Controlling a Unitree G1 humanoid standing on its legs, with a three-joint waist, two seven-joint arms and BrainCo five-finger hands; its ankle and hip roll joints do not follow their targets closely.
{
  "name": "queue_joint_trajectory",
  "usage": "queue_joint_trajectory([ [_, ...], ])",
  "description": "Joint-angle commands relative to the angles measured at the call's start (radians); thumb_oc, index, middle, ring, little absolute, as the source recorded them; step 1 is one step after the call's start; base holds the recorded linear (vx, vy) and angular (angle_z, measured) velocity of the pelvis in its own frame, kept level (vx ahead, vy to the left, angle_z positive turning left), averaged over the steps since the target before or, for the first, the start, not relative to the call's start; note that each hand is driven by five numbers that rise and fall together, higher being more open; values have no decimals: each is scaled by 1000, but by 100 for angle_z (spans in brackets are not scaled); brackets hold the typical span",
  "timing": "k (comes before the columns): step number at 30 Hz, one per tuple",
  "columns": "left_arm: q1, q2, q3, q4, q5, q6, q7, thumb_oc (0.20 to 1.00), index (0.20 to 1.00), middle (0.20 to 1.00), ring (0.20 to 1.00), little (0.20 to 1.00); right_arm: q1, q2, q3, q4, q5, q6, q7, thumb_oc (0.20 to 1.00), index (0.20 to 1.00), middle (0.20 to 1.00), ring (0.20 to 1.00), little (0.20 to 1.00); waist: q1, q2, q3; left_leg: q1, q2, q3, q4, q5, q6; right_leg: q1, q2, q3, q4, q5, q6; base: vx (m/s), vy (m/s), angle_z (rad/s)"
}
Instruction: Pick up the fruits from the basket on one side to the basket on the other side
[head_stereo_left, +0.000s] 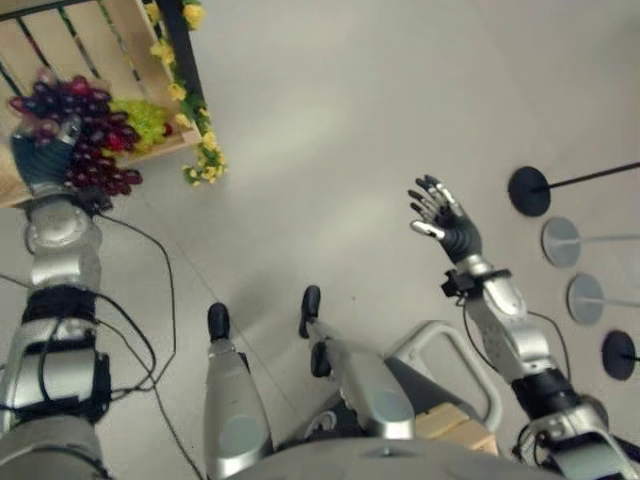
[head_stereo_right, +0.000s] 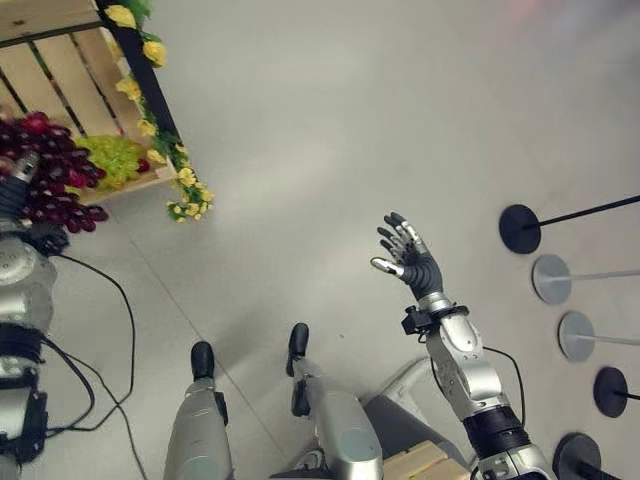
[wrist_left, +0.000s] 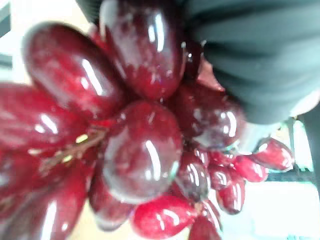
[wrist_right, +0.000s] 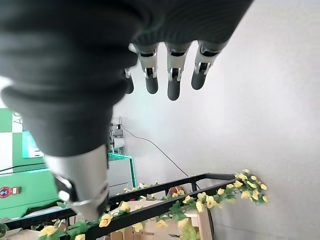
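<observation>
Left hand (head_stereo_left: 42, 150) grips 1 red grape bunch (head_stereo_left: 95, 140) – green bunch (head_stereo_left: 143, 118) (1) beside.

Soft daylight, glossy highlights, blurred close-up

There is 1 wooden basket (head_stereo_left: 110, 45) trimmed with yellow flowers (head_stereo_left: 205, 160). In it lie 1 bunch of red grapes (head_stereo_left: 95, 135) and 1 bunch of green grapes (head_stereo_left: 140, 118). On the floor stand 5 round stand bases (head_stereo_right: 520, 228), 2 black ones, 2 grey, and 1 more black at the picture's edge.
</observation>
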Motion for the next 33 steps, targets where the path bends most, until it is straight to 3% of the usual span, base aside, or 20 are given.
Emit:
queue_joint_trajectory([
  [1,-56,99,0,-10,-12,-71,32,200,200,200,200,200,-6,-45,-14,-43,37,-63,12,1000,1000,1000,1000,1000,2,-19,-34,-17,-40,14,44,-48,54,7,-87,4,60,-57,158,22,10,-10],
  [14,-107,262,-4,98,68,-51,83,200,200,200,200,200,40,-70,-31,-71,66,-87,34,1000,1000,1000,1000,1000,8,-39,-32,-36,-35,17,79,-65,57,3,-80,8,52,-51,165,12,0,-2],
  [15,-104,263,0,100,69,-52,86,404,404,404,404,404,43,-71,-30,-74,67,-88,34,1000,1000,1000,1000,1000,9,-41,-32,-36,-35,16,80,-66,57,4,-79,8,51,-51,165,0,0,0],
  [16,-103,263,0,100,69,-52,86,404,404,404,404,404,43,-71,-30,-74,67,-88,34,1000,1000,1000,1000,1000,9,-41,-32,-36,-35,16,80,-66,57,4,-79,8,51,-51,165,29,-15,-4],
  [17,-95,265,10,104,83,-50,101,1000,1000,1000,1000,1000,48,-73,-29,-76,66,-90,36,1000,1000,1000,1000,1000,11,-45,-31,-37,-34,14,83,-68,57,5,-78,8,52,-51,166,27,-16,-3],
  [33,-73,240,2,85,131,-45,100,1000,1000,1000,1000,1000,66,-79,-52,-91,68,-98,44,1000,1000,1000,1000,1000,18,-49,-32,-63,-38,-6,94,-70,57,0,-81,-6,54,-54,165,2,-1,0],
])
